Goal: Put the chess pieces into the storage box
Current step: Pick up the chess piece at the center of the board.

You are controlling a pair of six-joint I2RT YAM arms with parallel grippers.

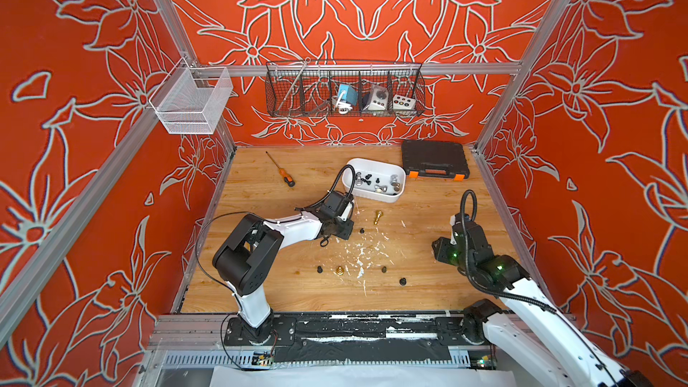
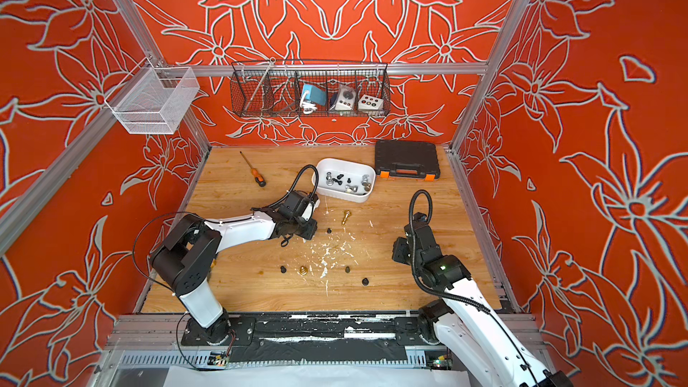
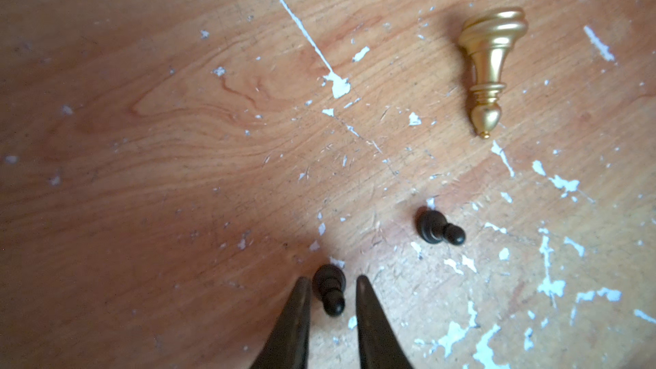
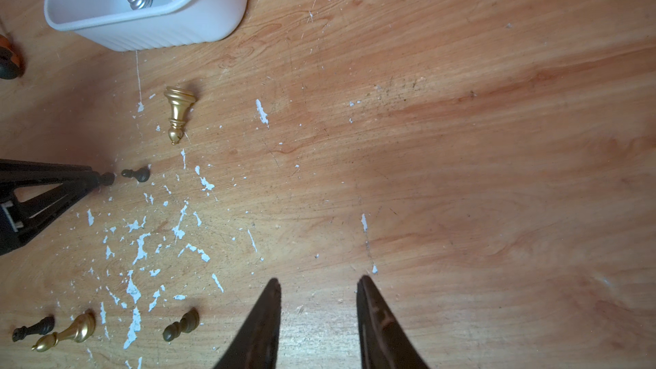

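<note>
Tabletop: wood-grain board, scuffed and flecked with chipped white paint.
Storage box: white smooth plastic tub with rounded corners and low walls, finely ribbed on the outside. It sits at the far side of the board, just beside the black toolcase.
In the box: glossy silver pieces, three at least, with small matte black ones among them. They are too small and tangled for a sure count.
Loose chess pieces: seven, all on the bare wood outside the box.
Gold: two, satin metallic and turned like balusters. The gold bishop lies on its side near the box's front wall. The second gold piece is nearer the robot.
Dark: five pawns with ball heads on flared bases. The free pawn is just beside the left fingertips. Three more form a loose row with the second gold piece.
Left gripper: low over the wood, its tapered black fingers close on either side of the fifth pawn. A sliver of wood shows by one finger, and I cannot tell whether they pinch it.
Right gripper: fingers apart over bare board with nothing between them, well away from the box.
</note>
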